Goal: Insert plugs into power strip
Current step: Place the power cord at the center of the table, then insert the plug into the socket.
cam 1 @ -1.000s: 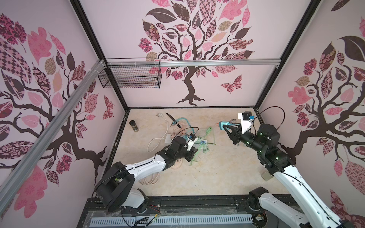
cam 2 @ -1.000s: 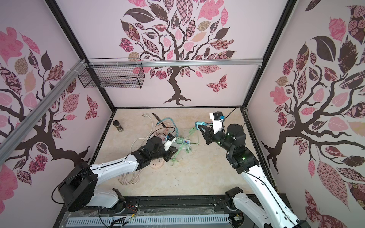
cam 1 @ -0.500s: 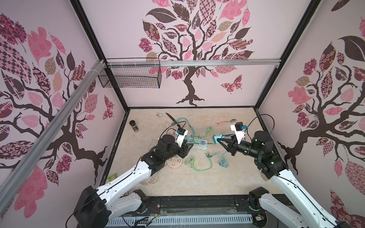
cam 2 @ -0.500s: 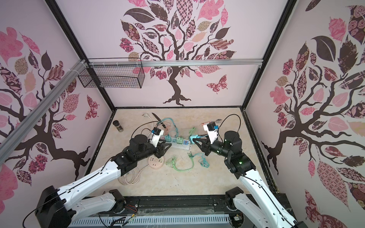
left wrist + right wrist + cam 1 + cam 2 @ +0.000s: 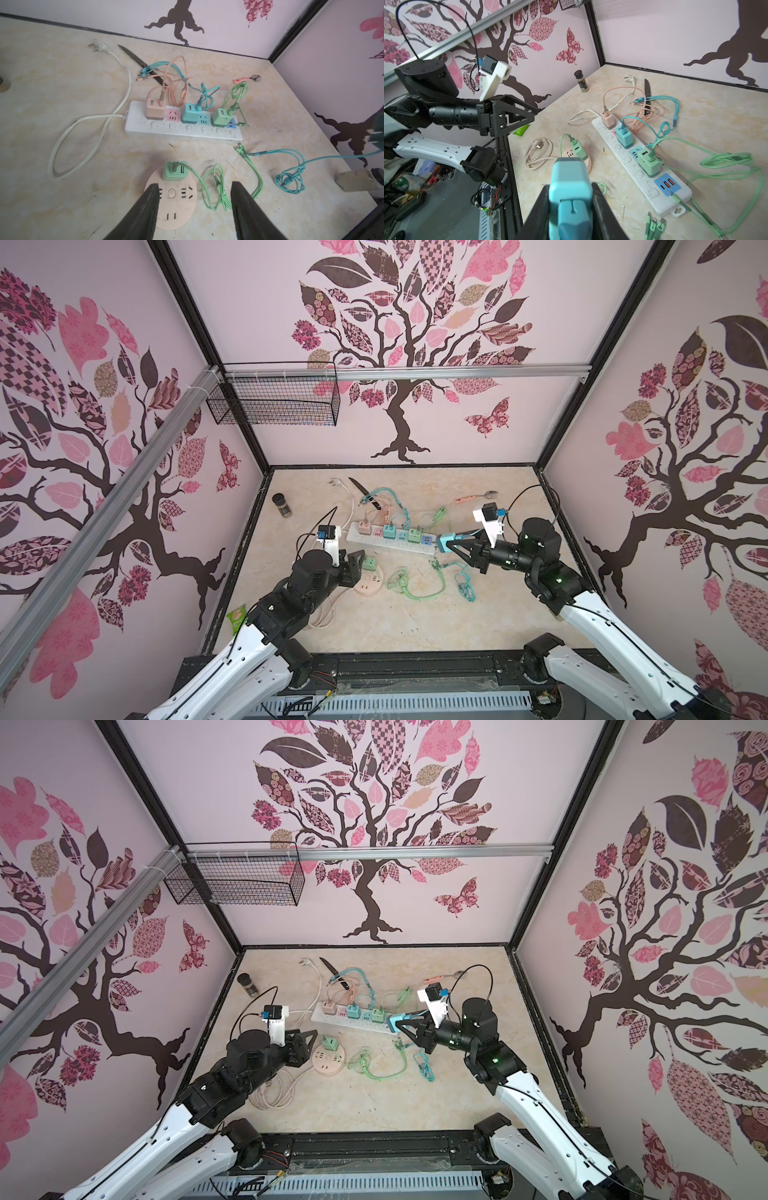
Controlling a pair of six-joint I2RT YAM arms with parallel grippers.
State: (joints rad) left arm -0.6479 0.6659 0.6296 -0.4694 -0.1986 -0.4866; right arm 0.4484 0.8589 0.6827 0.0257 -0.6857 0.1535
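Our right gripper clamps a teal plug just off the right end of the power strip, mid-table; our left gripper stands wide by the round socket

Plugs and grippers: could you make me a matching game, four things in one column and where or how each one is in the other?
Things
1. peach plug
2. right gripper
3. round socket disc
4. left gripper

States
A. open, holding nothing
B. carries a mint plug
C. shut on a teal plug
D. seated on the power strip, at the end with the white cord

Pairs: 1-D, 2-C, 3-B, 4-A
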